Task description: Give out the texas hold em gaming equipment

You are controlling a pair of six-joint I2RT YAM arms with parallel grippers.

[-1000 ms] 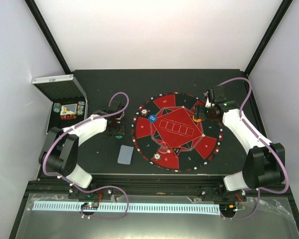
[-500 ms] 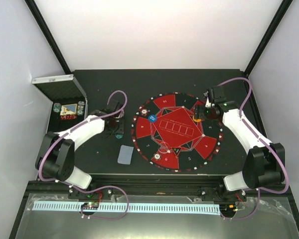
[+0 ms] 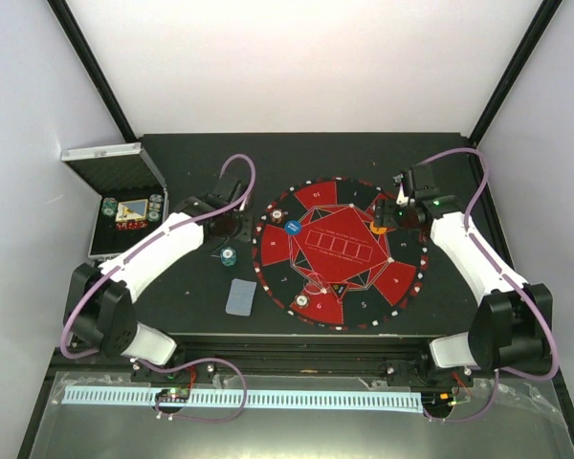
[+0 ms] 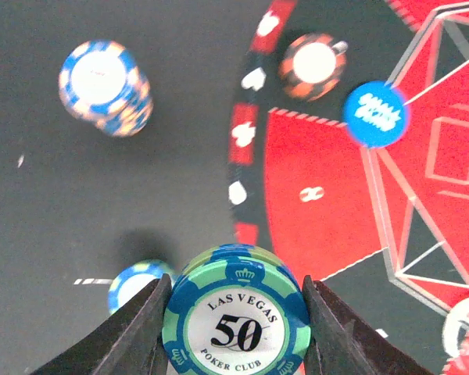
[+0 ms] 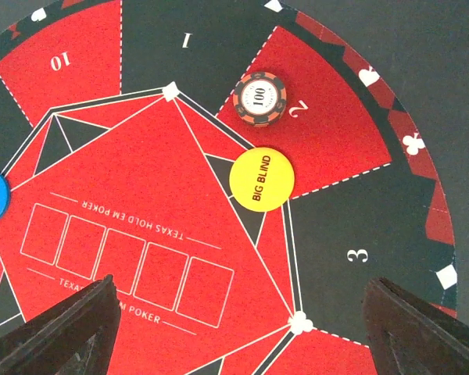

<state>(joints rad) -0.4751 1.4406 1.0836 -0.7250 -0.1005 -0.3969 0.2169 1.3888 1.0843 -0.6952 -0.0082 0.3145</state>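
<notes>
Distribution partly done: left jaws clamped on teal 50 stack (image 4: 236,324) at the edge of the mat (image 5: 352,258); right jaws wide, empty, above it; big blind button (image 5: 261,180), small blind button (image 4: 375,114), red 100 stack (image 5: 259,98) placed; cards (image 3: 240,296), blue stack (image 4: 103,86) wait on counter (image 3: 201,308).

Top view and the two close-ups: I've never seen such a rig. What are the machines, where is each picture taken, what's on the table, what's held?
The left arm and right arm are white robots bolted at the near edge of the table. The wide picture looks down from above; each close-up comes from a camera on one wrist, its dark fingers at the bottom. On the table lie a round red-and-black poker mat, an open metal case and a card. On the mat sit a yellow Big Blind button, a blue button and a red-black chip stack. The left gripper is shut on blue-green 50 chips; the right gripper hangs open, empty.
</notes>
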